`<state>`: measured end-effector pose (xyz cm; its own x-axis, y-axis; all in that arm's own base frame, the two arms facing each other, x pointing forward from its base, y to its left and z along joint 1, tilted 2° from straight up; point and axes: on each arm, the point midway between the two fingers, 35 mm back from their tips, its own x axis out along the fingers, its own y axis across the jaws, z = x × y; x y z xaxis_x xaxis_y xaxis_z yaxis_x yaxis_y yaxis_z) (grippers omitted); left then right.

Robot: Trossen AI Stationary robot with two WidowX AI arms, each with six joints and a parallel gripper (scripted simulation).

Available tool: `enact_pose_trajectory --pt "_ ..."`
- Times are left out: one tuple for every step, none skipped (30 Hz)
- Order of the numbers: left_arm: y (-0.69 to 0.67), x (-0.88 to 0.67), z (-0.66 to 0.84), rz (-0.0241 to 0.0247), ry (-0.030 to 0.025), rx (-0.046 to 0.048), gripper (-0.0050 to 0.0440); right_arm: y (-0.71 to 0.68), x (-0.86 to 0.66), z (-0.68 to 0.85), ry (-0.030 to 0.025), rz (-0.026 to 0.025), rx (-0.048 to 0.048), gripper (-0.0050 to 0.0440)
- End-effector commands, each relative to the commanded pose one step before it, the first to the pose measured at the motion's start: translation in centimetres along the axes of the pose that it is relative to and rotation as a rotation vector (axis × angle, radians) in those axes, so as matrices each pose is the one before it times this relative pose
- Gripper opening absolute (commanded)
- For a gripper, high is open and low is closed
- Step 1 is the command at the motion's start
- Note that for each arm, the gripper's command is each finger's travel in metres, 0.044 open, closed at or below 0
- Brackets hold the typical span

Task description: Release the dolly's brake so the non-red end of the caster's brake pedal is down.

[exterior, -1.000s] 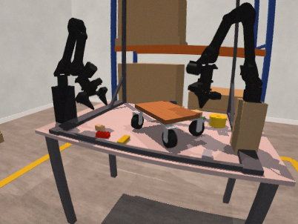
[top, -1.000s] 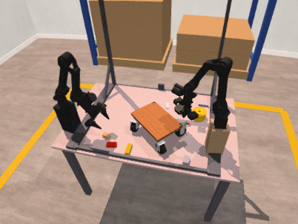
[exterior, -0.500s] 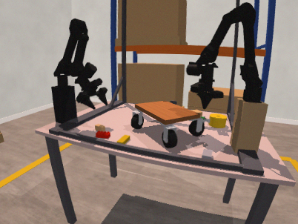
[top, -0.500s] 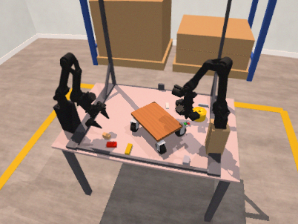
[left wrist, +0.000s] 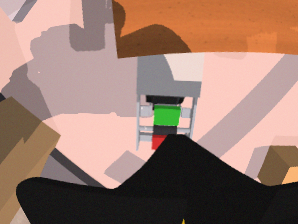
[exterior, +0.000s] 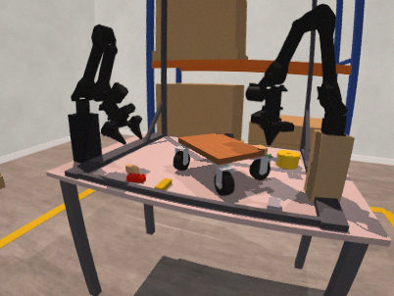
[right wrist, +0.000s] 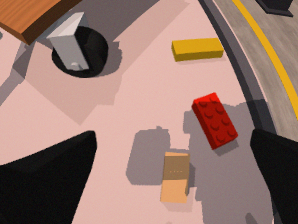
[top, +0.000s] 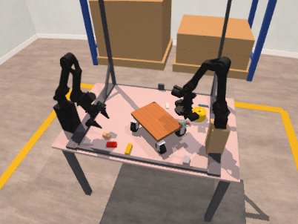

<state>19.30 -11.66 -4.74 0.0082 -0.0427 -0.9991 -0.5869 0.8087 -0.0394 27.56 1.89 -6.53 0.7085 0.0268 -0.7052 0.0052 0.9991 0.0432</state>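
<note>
The dolly (top: 157, 119) has an orange wooden deck and black casters, and stands on the pink table. Its brake pedal (left wrist: 165, 123) sits on the caster nearest the yellow cylinder. In the left wrist view the green end (left wrist: 166, 115) is in plain sight, and the red end (left wrist: 158, 141) is partly hidden behind my fingertips. I cannot tell which end is down. My left gripper (top: 182, 107) is shut and empty, and hangs just above the pedal. My right gripper (top: 98, 116) is open and empty above the small blocks, away from the dolly.
A yellow cylinder (top: 198, 113) lies beside the pedal caster. A cardboard box (top: 217, 138) stands at the table's edge. A red brick (right wrist: 214, 121), a yellow brick (right wrist: 197, 48) and a tan block (right wrist: 174, 176) lie under my right gripper. A dark frame rail runs along the table's edge.
</note>
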Motion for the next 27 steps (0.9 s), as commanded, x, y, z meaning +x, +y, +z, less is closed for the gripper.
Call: enact_pose_trajectory --pt "-0.182 0.376 0.036 -0.00662 -0.00084 0.0016 -0.005 0.069 -0.056 -0.056 0.00017 0.00238 -0.005 0.044" --pt "0.01 0.165 -0.005 0.00026 0.00012 0.00003 -0.005 0.0 0.0 0.0 0.0 0.0 0.0 0.044" --pt "0.01 0.165 -0.006 0.00025 0.00012 0.00003 -0.005 0.0 0.0 0.0 0.0 0.0 0.0 0.044" --pt "0.011 0.165 -0.006 0.00024 0.00011 0.00002 -0.005 0.0 0.0 0.0 0.0 0.0 0.0 0.044" --pt "0.012 0.164 -0.007 0.00024 0.00011 0.00002 -0.005 0.0 0.0 0.0 0.0 0.0 0.0 0.044" --pt "0.013 0.164 -0.007 0.00023 0.00011 0.00002 -0.005 0.0 0.0 0.0 0.0 0.0 0.0 0.044" --pt "0.014 0.164 -0.008 0.00022 0.00011 0.00001 -0.005 0.0 0.0 0.0 0.0 0.0 0.0 0.044" --pt "0.015 0.164 -0.008 0.00022 0.0001 0.00001 -0.005 0.0 0.0 0.0 0.0 0.0 0.0 0.044" --pt "0.016 0.163 -0.009 0.00021 0.0001 0.00001 -0.005 0.0 0.0 0.0 0.0 0.0 0.0 0.044" --pt "0.018 0.162 -0.01 0.00024 0.00011 0.0 -0.005 0.0 0.0 0.0 0.0 0.0 0.0 0.044" --pt "0.041 0.142 -0.027 0.00099 0.00046 -0.00005 -0.005 0.0 0.0 0.0 0.0 0.0 0.0 0.044" --pt "0.075 0.112 -0.051 0.00212 0.00097 -0.00025 -0.005 0.0 0.0 0.0 0.0 0.0 0.0 0.044" --pt "0.113 0.083 -0.068 0.00327 0.00147 -0.00064 -0.005 0.0 0.0 0.0 0.0 0.0 0.0 0.044" --pt "0.0 0.0 0.0 0.0 0.0 0.0 -0.005 0.0 0.0 0.0 0.0 0.0 0.0 0.044" --pt "0.0 0.0 0.0 0.0 0.0 0.0 -0.005 0.0 0.0 0.0 0.0 0.0 0.0 0.044" --pt "-0.262 -0.076 0.178 -0.00623 -0.00284 0.00063 -0.005 0.0 0.0 0.0 0.0 0.0 0.0 0.044" --pt "-0.001 0.022 0.002 0.0 0.0 0.0 -0.005 0.0 0.0 0.0 0.0 0.0 0.0 0.044" --pt "-0.016 0.032 -0.029 -0.00093 0.00212 0.0 -0.005 0.0 0.0 0.0 0.0 0.0 0.0 0.044" --pt "0.011 0.048 -0.007 0.00023 0.00047 -0.00002 -0.005 0.0 0.0 0.0 0.0 0.0 0.0 0.044" --pt "0.01 0.057 0.0 0.00029 0.00013 -0.00001 -0.005 0.0 0.0 0.0 0.0 0.0 0.0 0.044" --pt "0.002 0.063 0.004 0.00012 0.00005 -0.00001 -0.005 0.0 0.0 0.0 0.0 0.0 0.0 0.044" --pt "-0.001 0.066 0.006 0.00005 0.00002 0.0 -0.005 0.0 0.0 0.0 0.0 0.0 0.0 0.044" --pt "-0.002 0.066 0.006 0.00004 0.00002 0.0 -0.005 0.0 0.0 0.0 0.0 0.0 0.0 0.044" --pt "-0.001 0.066 0.006 0.00004 0.00002 0.0 -0.005 0.0 0.0 0.0 0.0 0.0 0.0 0.044" --pt "-0.001 0.066 0.006 0.00004 0.00002 0.0 -0.005 0.0 0.0 0.0 0.0 0.0 0.0 0.044" --pt "-0.001 0.066 0.006 0.00004 0.00002 0.0 -0.005 0.0 0.0 0.0 0.0 0.0 0.0 0.044" --pt "-0.001 0.066 0.005 0.00004 0.00002 0.0 -0.005 0.0 0.0 0.0 0.0 0.0 0.0 0.044"
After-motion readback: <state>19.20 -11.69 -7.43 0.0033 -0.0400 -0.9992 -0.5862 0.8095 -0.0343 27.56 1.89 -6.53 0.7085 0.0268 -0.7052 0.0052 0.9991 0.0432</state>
